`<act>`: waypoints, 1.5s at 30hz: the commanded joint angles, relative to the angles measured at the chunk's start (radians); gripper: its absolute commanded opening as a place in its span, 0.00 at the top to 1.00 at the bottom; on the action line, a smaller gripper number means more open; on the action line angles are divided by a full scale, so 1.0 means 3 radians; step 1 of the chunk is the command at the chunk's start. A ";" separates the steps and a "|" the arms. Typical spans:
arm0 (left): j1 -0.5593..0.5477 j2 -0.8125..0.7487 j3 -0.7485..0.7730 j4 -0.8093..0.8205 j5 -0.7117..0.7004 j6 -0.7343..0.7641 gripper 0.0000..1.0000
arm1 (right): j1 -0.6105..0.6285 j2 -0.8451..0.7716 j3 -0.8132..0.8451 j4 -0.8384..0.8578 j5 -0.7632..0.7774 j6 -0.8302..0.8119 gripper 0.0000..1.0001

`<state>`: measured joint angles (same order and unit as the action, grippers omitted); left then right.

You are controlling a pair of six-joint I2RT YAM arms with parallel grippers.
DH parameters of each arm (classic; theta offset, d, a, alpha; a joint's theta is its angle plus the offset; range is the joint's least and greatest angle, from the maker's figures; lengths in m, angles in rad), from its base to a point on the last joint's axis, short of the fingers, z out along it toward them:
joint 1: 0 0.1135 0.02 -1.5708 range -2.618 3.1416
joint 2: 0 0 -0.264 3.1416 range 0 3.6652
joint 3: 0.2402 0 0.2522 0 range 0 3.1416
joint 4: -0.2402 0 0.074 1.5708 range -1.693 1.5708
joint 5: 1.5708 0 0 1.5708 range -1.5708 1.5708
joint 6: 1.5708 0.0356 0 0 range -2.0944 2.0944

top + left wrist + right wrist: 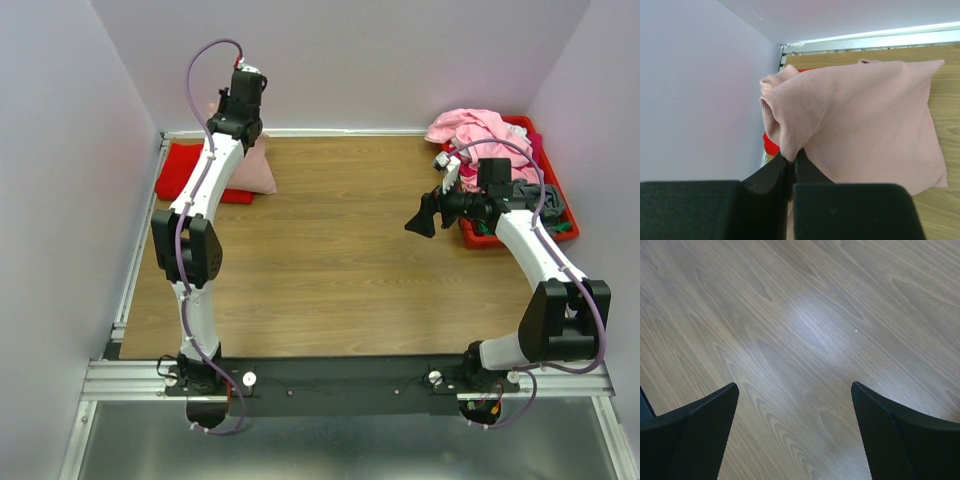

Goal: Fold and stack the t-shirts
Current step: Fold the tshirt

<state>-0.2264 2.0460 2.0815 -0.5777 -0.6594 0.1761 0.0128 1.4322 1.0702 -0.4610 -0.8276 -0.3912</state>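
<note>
Left end effector (791,162) pinched on pink t-shirt (865,120), counter (330,260) 11 o'clock; right end effector (794,387) wide apart, 3 o'clock.

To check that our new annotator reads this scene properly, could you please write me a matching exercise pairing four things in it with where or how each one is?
Things:
1. dusty-pink t-shirt
2. red t-shirt
3. red bin
4. right gripper

Places or states:
A. open above bare table
B. pinched in the shut left gripper
C. at the far right, heaped with clothes
D. lying in the far left corner

Pairs: 1-B, 2-D, 3-C, 4-A.
</note>
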 commanded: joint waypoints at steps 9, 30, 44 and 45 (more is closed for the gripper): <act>0.0070 -0.0004 0.0190 0.0223 -0.0139 0.0129 1.00 | -0.0017 -0.0024 -0.0049 0.0038 -0.0084 0.0021 0.00; -0.0053 -0.0756 -0.0720 0.0351 0.0178 -0.0019 1.00 | -0.0022 -0.0014 -0.0050 0.0033 -0.0069 0.0015 0.00; -0.0063 -0.0787 -0.0808 0.0418 0.0148 0.0124 1.00 | -0.0017 -0.0014 -0.0055 0.0033 -0.0084 0.0015 0.00; -0.0063 -0.0761 -0.0777 0.0397 0.0132 0.0109 1.00 | -0.0022 -0.0019 -0.0055 0.0033 -0.0079 0.0015 0.00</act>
<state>-0.2428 1.8263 1.8252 -0.5030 -0.6098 0.1955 0.0128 1.4322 1.0698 -0.4610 -0.8284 -0.3904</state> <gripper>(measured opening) 0.096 0.997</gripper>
